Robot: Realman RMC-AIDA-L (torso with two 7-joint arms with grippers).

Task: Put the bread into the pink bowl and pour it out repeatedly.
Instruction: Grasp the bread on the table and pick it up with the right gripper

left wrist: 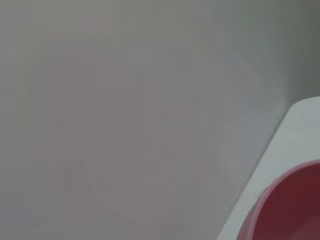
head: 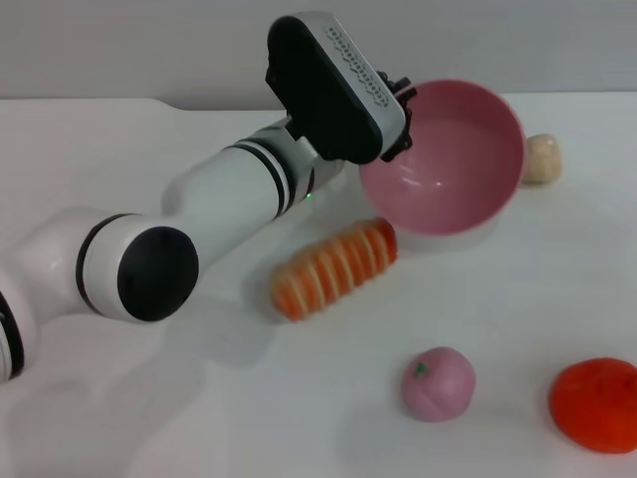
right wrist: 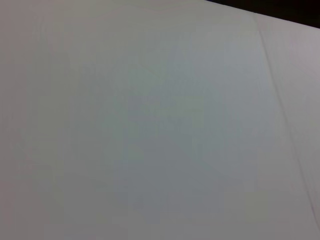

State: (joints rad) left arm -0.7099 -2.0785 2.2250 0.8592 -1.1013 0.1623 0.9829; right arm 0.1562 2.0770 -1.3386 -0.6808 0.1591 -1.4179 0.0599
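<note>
The pink bowl (head: 458, 169) is tipped on its side with its glossy inside facing me and nothing in it. My left gripper (head: 402, 124) grips its rim on the left side, the fingers mostly hidden behind the black wrist housing. The bread (head: 335, 267), an orange-and-cream striped loaf, is tumbling out just below and left of the bowl, apart from it. The left wrist view shows only a slice of the pink bowl (left wrist: 285, 210) beside the table edge. The right gripper is out of view.
A small beige lump (head: 541, 157) sits just right of the bowl. A pink peach-like ball (head: 438, 382) and an orange fruit (head: 597, 403) lie near the front right. My left arm (head: 149, 269) stretches across the table's left half.
</note>
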